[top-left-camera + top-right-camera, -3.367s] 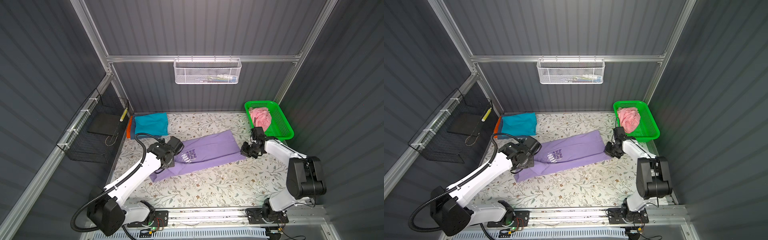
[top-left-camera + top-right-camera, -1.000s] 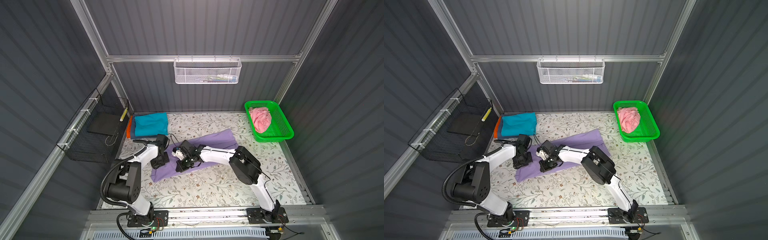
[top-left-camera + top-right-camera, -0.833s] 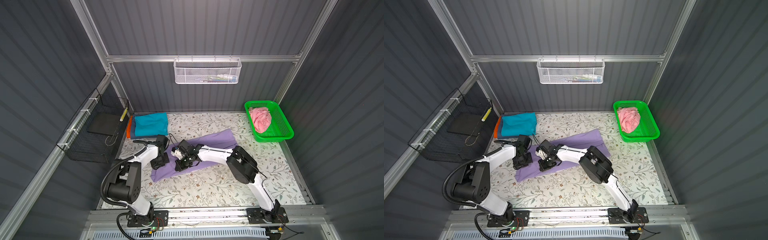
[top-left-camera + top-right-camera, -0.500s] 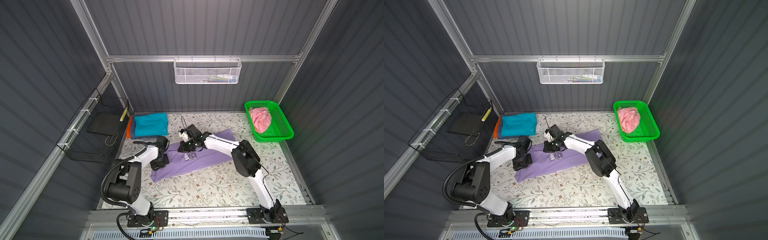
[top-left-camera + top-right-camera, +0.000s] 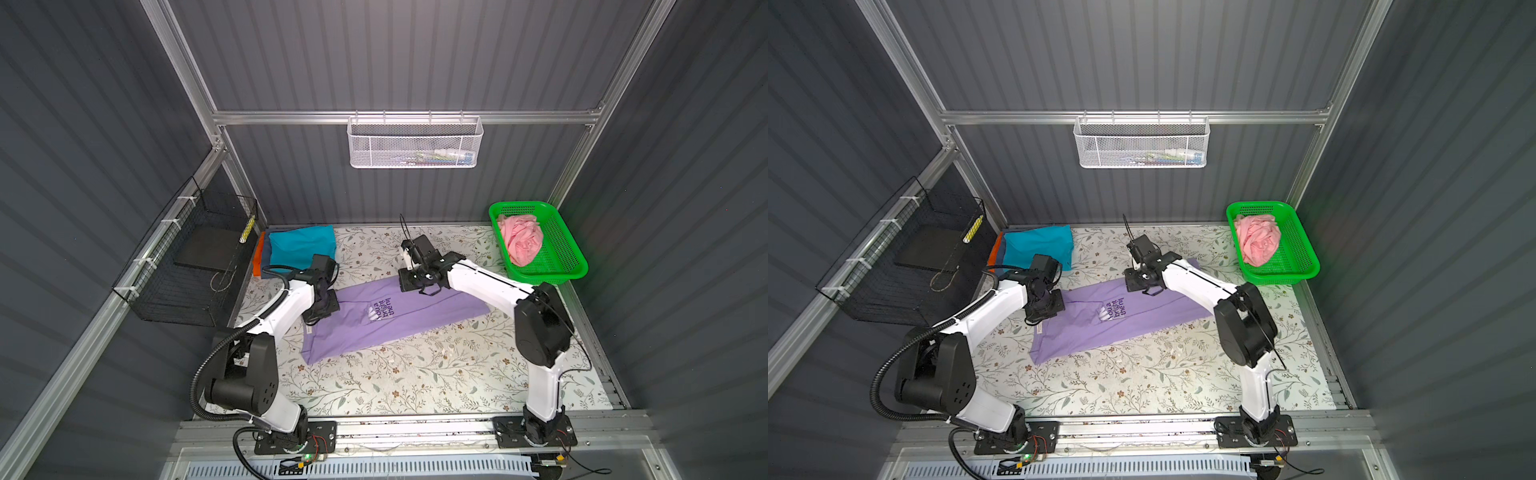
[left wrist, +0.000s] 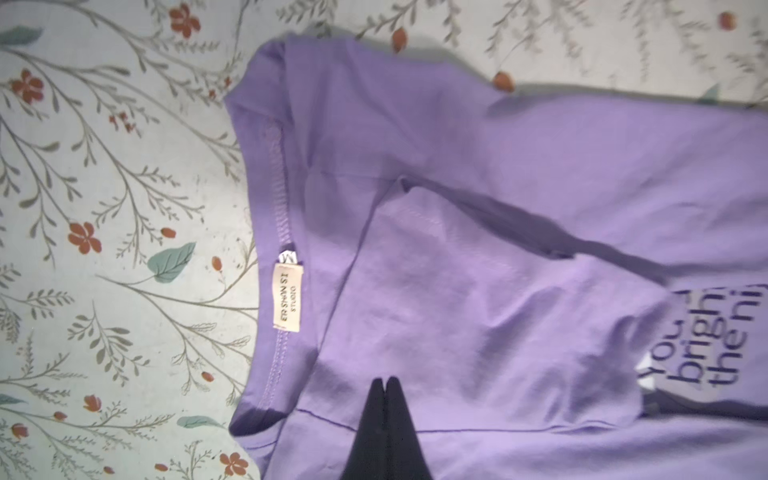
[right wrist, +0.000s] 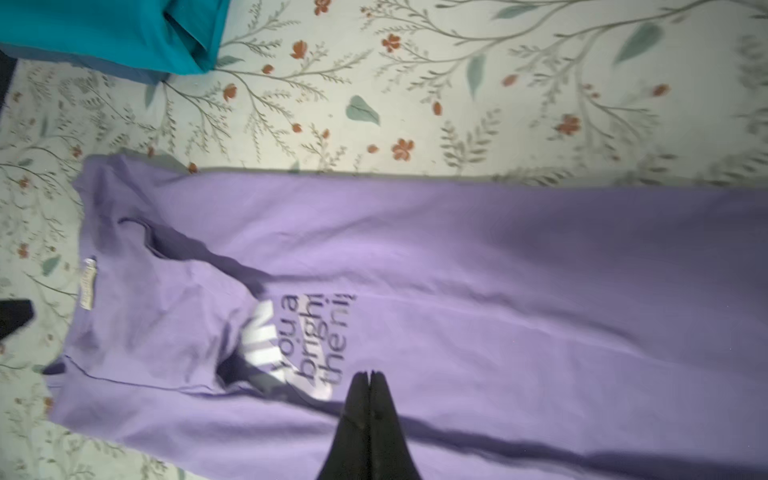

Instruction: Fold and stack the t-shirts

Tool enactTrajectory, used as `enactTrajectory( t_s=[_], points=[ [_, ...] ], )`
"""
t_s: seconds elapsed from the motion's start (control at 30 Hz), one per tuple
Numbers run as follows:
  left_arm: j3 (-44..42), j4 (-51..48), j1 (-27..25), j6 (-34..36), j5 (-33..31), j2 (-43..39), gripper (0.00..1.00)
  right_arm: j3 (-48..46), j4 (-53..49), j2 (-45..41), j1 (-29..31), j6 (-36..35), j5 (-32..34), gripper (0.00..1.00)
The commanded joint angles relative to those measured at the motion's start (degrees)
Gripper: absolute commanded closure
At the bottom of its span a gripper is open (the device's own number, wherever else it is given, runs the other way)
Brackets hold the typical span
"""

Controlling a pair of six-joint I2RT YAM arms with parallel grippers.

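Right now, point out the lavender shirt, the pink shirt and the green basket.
lavender shirt (image 5: 428, 318), in a top view, cloth beside the print.
pink shirt (image 5: 519, 241), in a top view, its middle.
green basket (image 5: 559, 249), in a top view, bare mesh floor.

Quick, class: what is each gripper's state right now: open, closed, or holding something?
Left gripper: closed, nothing visibly held, over the lavender t-shirt.
Right gripper: closed, nothing visibly held, over the same t-shirt.
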Motion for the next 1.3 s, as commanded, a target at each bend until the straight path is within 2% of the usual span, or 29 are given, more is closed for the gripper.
enactTrajectory(
  t_s=[0.0, 0.13, 0.43, 0.53, 0.73, 0.87, 1.0, 1.13, 1.27],
  points=[
    [2.9, -0.2, -3.0, -1.0, -0.2, 5.1, 0.99, -9.7, -4.1, -3.0, -2.1, -3.5, 8.7, 1.0],
    [3.1, 2.9, -3.8, -2.3, 1.2, 9.3, 1.0, -17.4, -2.3, -5.5, -3.7, -2.7, 10.6, 0.98],
    [4.0, 6.3, -6.1, -3.5, 1.9, 17.1, 1.0, -21.0, -4.7, -2.2, -3.8, -1.4, 14.8, 0.94],
    [5.5, 7.9, -7.7, -3.6, 1.7, 20.4, 1.0, -26.7, -4.2, -4.9, -3.7, 0.6, 13.7, 0.94],
    [12.7, 8.5, -12.0, -2.6, 1.7, 29.2, 1.0, -39.9, -4.3, -15.4, -1.9, 9.9, 7.7, 0.91],
    [24.3, 7.7, -15.4, 0.3, 2.7, 36.7, 1.0, -45.3, -4.3, -20.4, 3.4, 14.2, 6.1, 0.9],
    [39.7, 5.5, -16.2, 3.8, 3.0, 45.9, 0.99, -44.9, -0.9, -20.6, 13.2, 11.6, 6.6, 0.92],
    [54.1, 4.8, -16.0, 8.1, 4.0, 54.1, 0.98, -39.3, 2.9, -17.1, 18.8, 7.5, 7.1, 0.92],
    [65.5, 3.8, -14.7, 10.7, 7.7, 60.7, 0.97, -29.9, 7.4, -10.1, 20.2, 2.6, 3.3, 0.9]
  ],
)
